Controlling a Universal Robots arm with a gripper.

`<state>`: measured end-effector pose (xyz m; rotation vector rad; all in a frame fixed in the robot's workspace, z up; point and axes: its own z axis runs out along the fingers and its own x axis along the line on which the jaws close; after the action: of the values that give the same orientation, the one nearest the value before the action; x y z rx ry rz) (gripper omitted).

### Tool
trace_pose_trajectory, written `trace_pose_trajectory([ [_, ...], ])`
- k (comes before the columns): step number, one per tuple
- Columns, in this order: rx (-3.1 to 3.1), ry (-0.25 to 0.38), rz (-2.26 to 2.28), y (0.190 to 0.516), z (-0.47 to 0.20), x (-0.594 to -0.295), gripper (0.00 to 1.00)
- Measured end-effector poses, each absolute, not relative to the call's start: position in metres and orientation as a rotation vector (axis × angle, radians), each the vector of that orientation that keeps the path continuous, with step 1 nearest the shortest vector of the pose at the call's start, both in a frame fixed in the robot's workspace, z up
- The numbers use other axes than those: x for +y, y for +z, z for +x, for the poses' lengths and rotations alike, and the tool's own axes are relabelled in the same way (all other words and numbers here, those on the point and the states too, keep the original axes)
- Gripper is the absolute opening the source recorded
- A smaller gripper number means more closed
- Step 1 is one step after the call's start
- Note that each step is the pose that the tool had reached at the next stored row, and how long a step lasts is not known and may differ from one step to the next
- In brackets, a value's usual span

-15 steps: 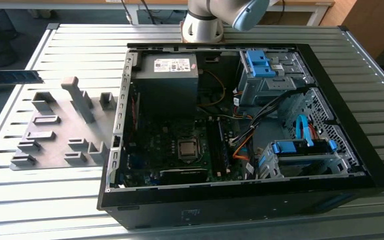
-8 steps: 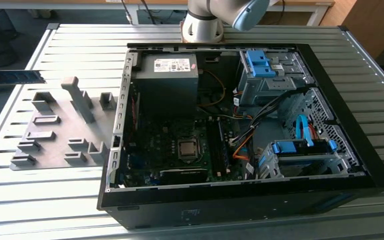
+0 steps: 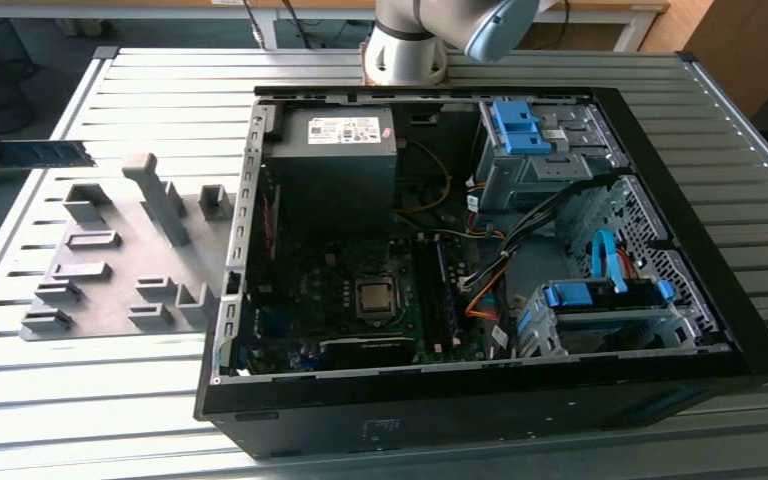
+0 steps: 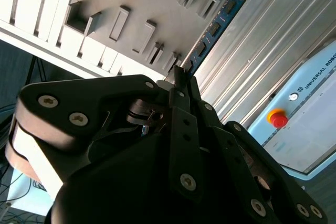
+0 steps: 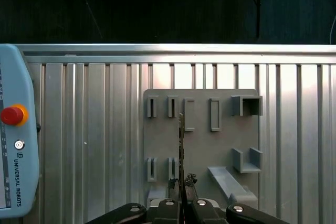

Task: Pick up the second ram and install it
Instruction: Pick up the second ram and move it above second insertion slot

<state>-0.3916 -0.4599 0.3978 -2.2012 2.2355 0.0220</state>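
My gripper (image 4: 178, 74) is shut on one end of the second ram (image 4: 215, 24), a blue-green stick with black chips that juts out from between the fingers. In the first wrist view the ram (image 5: 181, 145) appears edge-on as a thin dark line rising from the gripper (image 5: 181, 184), with the grey holder plate (image 5: 199, 140) behind it. In the exterior view the ram (image 3: 44, 153) hangs in the air at the far left, level, above the table's left edge and clear of the holder plate (image 3: 117, 260).
The open computer case (image 3: 491, 260) lies on the slatted metal table, with the processor socket (image 3: 375, 297) and long dark memory slots (image 3: 438, 290) on its board. Grey blocks stand on the plate. A pendant with a red button (image 5: 13, 115) rests on the table. The arm's base (image 3: 404, 45) stands behind the case.
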Motion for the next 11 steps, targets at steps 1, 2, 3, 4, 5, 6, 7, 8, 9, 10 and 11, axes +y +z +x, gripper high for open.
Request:
trace_pose_trajectory([
  [1,2.235,0.022,-2.201,0.3977,-0.3912,-0.4599,0.14],
  [2,2.236,0.022,-2.201,0.3978,-0.3908,-0.4599,0.14],
  [3,2.236,0.022,-2.201,0.3978,-0.3904,-0.4599,0.14],
  [4,2.236,0.022,-2.201,0.3978,-0.39,-0.4599,0.14],
  [5,2.236,0.022,-2.201,0.3978,-0.3895,-0.4599,0.14],
  [6,2.236,0.022,-2.201,0.3978,-0.3891,-0.4599,0.14],
  [7,2.236,0.022,-2.201,0.3978,-0.3887,-0.4599,0.14],
  [8,2.236,0.022,-2.201,0.3978,-0.3883,-0.4599,0.14],
  [9,2.235,0.022,-2.201,0.3978,-0.3879,-0.4599,0.14],
  [10,2.236,0.022,-2.201,0.3978,-0.3875,-0.4599,0.14],
  [11,2.235,0.022,-2.201,0.3978,-0.3871,-0.4599,0.14],
])
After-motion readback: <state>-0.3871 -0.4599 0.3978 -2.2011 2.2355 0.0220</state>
